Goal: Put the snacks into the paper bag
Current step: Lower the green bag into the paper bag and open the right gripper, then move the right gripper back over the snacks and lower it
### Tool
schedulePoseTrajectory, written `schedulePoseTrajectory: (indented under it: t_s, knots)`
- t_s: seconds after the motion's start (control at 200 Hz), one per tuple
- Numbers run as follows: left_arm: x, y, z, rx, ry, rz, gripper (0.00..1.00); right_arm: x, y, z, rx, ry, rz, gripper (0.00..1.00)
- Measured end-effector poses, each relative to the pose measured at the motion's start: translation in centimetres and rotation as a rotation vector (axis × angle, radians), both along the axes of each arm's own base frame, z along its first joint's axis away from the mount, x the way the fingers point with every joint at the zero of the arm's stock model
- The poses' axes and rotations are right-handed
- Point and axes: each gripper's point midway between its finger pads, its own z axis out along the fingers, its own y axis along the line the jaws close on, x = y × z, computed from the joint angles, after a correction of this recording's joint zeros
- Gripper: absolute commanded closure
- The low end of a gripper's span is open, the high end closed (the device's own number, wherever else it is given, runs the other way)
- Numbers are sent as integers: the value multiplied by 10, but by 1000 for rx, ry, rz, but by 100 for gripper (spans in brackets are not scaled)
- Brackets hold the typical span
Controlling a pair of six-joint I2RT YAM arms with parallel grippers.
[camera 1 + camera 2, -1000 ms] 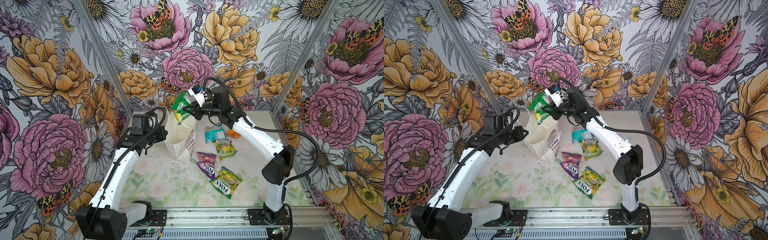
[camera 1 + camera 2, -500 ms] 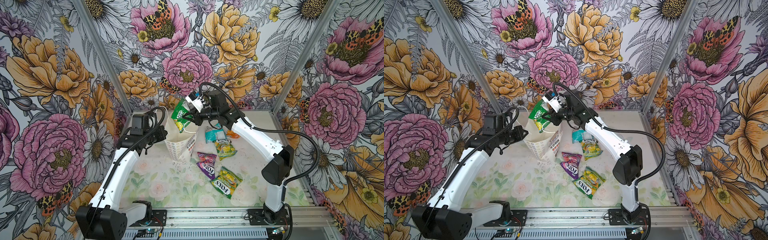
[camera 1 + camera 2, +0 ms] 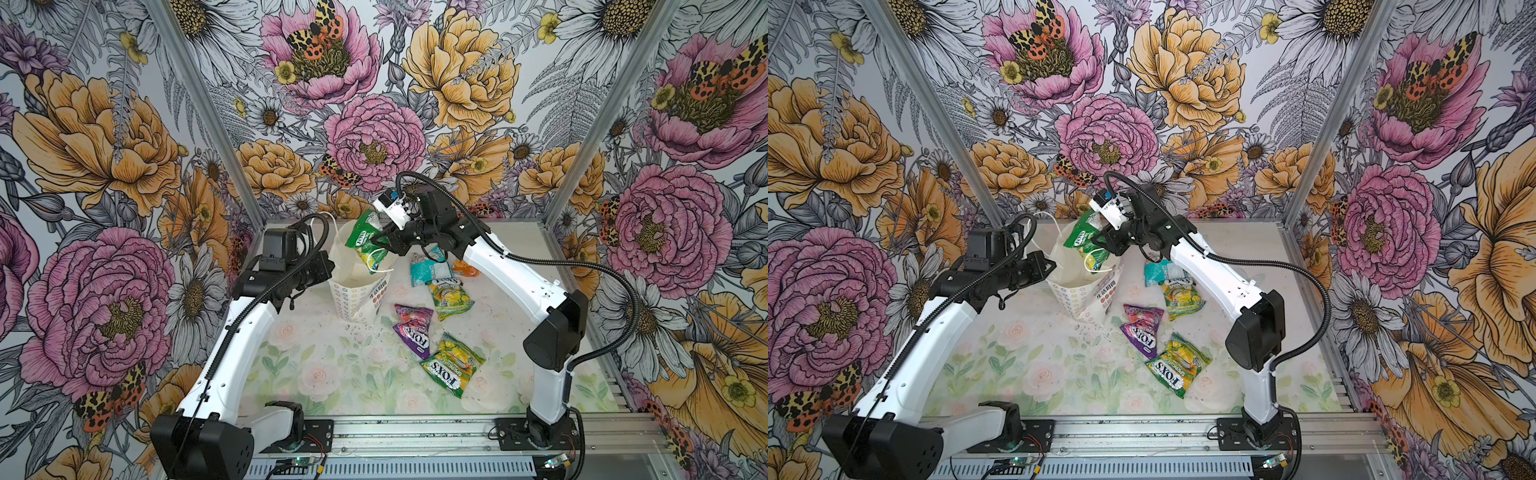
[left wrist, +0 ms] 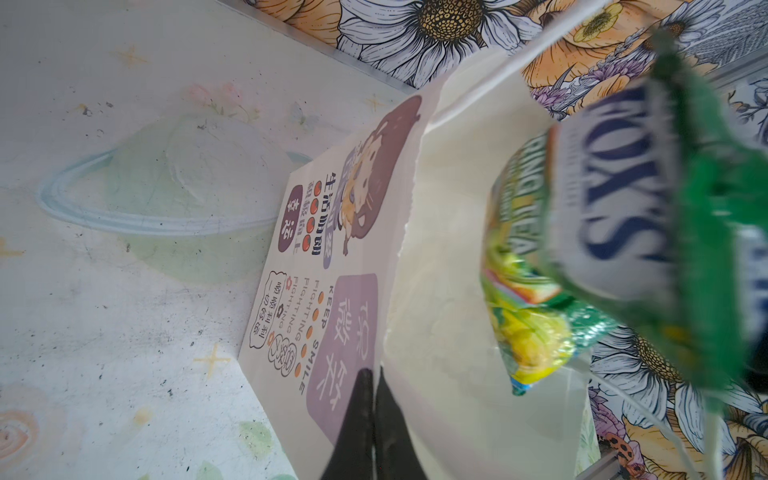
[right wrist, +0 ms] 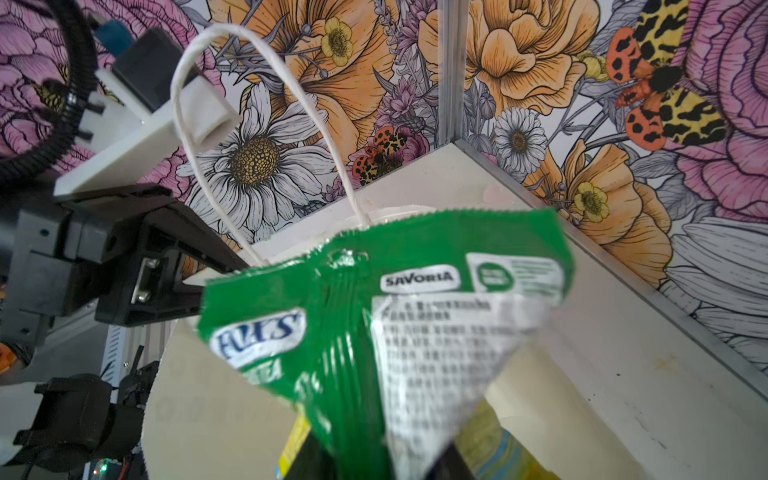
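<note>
The white paper bag [image 3: 356, 300] stands at the back of the table with its mouth open. My left gripper [image 4: 372, 372] is shut on the bag's rim [image 3: 332, 266], one finger on each side of the printed wall [image 4: 324, 249]. Over the bag's mouth hangs a green-yellow FOX'S snack packet [image 3: 365, 240], its lower end dipping inside. My right gripper [image 5: 378, 465] has its fingers parted on either side of that packet [image 5: 374, 316]. Five more snacks lie to the right of the bag: teal-white [image 3: 430, 272], orange [image 3: 465, 268], green-yellow [image 3: 449, 297], purple [image 3: 411, 330] and green-yellow [image 3: 453, 365].
The bag's cord handles loop up at its far rim [image 5: 249, 83] and near rim [image 3: 380, 259]. The back wall [image 3: 374, 137] and its corner post [image 5: 449, 70] stand close behind the bag. An aluminium rail [image 3: 415, 432] runs along the table's front edge.
My right gripper has come down, bringing the green-yellow packet from above the bag into its mouth, and its fingers have parted. The left gripper and the bag have stayed put.
</note>
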Motion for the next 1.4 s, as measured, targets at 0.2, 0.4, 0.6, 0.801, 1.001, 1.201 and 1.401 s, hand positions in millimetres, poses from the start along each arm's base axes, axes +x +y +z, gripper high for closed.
schedulePoseTrajectory:
  t_s: [0.2,0.4,0.6,0.801,1.001,1.201,1.401]
  knots:
    - [0,1,-1,3,4,3,100,3,0,8,7,-21,-10,58]
    - [1,2,-1,8,1,10,100,2,-1,10,7,-30,-14,51]
    - [1,2,-1,9,0,12,100,-13,-15,38,22,-69,-28,42]
    - [2,3,-2,7,7,21,100,-45,-45,68,21,-107,-50,32]
    - [5,3,-5,4,12,27,100,-69,-79,40,-55,-32,-136,23]
    - [6,3,-5,4,11,28,100,-91,-121,-27,-175,159,-311,21]
    - [8,4,-6,4,12,29,100,-126,-170,-97,-294,377,-506,16]
